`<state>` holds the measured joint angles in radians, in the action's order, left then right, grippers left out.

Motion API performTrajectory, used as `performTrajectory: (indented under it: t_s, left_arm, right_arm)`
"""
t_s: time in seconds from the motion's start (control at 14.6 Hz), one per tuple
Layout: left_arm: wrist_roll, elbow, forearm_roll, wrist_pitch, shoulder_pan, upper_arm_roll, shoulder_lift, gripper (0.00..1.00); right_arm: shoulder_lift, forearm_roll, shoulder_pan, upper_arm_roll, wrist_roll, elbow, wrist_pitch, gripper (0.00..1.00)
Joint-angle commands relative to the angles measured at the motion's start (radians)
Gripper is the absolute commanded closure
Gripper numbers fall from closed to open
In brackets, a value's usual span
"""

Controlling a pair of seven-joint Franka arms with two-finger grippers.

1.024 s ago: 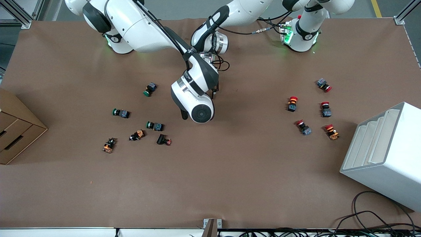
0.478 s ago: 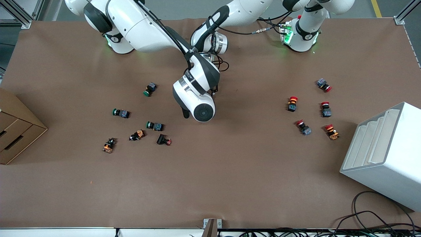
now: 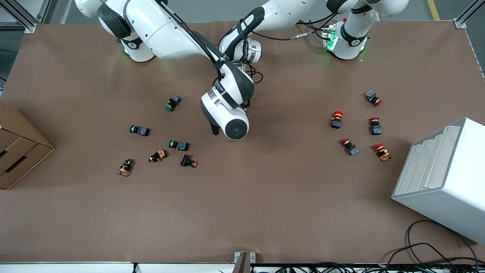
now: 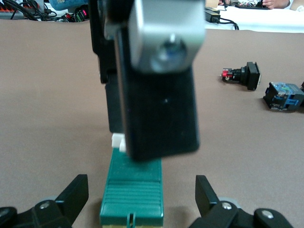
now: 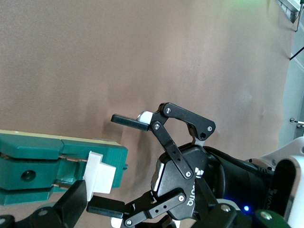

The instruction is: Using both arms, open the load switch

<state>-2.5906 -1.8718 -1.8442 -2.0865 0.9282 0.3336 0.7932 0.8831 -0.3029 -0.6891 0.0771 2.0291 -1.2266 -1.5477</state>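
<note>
Hiding under the arms in front view, load switch point(image 5: 57, 173) shows only wrist-side — left gripper point(image 4: 142, 199) spread around it, right gripper point(image 5: 83, 209) open above it.

In the front view we cannot see the switch: the right arm point(image 3: 227, 110) covers it and both end effectors. In the left wrist view the right end effector point(image 4: 159, 85) hides the far end of the switch point(image 4: 133, 194). In the right wrist view the switch point(image 5: 57, 168) is cut off at the edge.
</note>
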Motion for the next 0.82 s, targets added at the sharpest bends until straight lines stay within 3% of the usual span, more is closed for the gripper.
performTrajectory:
  t_s: [0.0,0.55,0.75]
  left_arm:
    - [0.006,0.016,-0.003,-0.015,-0.005,-0.002,0.004,0.01]
    - [0.041,0.031,0.028,-0.024,-0.009,0.002,-0.005,0.01]
    - [0.047,0.04,0.042,-0.027,-0.012,0.002,-0.005,0.01]
  right_arm:
    - [0.01,-0.015,-0.003,0.001,-0.018,-0.013,-0.008,0.0]
    - [0.001,-0.016,0.028,0.001,-0.061,0.004,-0.008,0.0]
    - [-0.029,-0.018,0.101,0.006,-0.203,0.033,0.082,0.0]
